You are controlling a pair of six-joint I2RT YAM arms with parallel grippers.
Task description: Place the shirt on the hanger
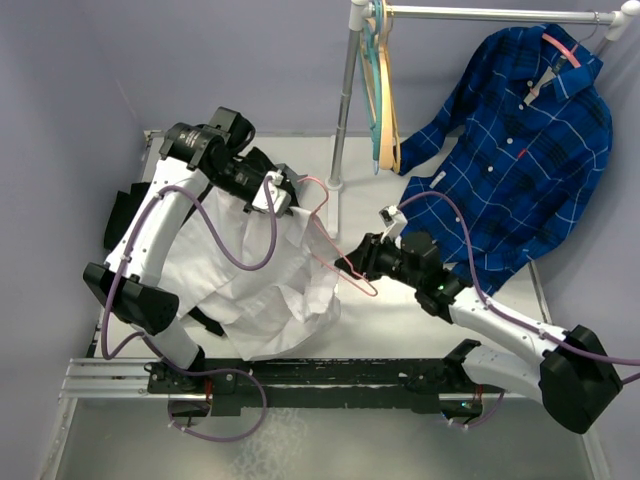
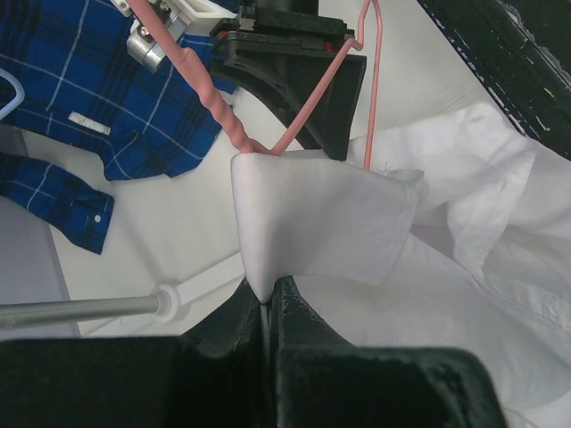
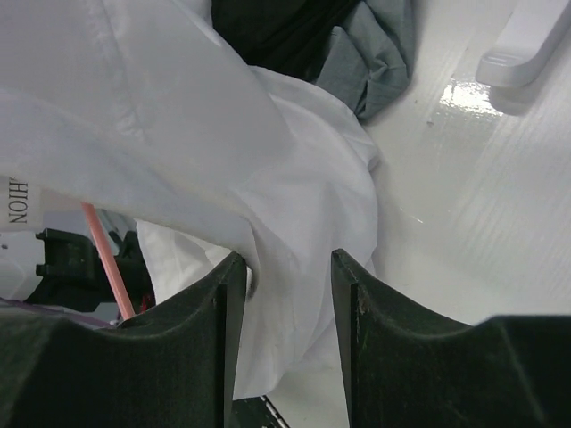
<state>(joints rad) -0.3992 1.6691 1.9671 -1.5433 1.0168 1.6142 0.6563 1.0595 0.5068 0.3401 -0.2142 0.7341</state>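
Note:
The white shirt (image 1: 250, 290) lies bunched on the table's left half. My left gripper (image 1: 275, 195) is shut on a folded edge of it (image 2: 330, 232), lifted, with the fold pinched at the fingertips (image 2: 266, 299). The thin pink hanger (image 1: 362, 283) slants between the two grippers; its wire (image 2: 308, 111) runs in front of my right gripper (image 2: 294, 62). My right gripper (image 1: 352, 262) is open at the shirt's right edge. Its jaws (image 3: 288, 267) stand apart over white fabric (image 3: 178, 116), and a bit of the hanger (image 3: 105, 259) shows to their left. What holds the hanger is hidden.
A blue plaid shirt (image 1: 520, 150) hangs from the rack at the back right. The rack pole (image 1: 345, 100) carries teal and tan hangers (image 1: 380, 90). Dark and grey garments (image 3: 375, 53) lie beside the white shirt. The rack's foot (image 3: 526, 45) is nearby. A rail (image 1: 300, 375) runs along the front edge.

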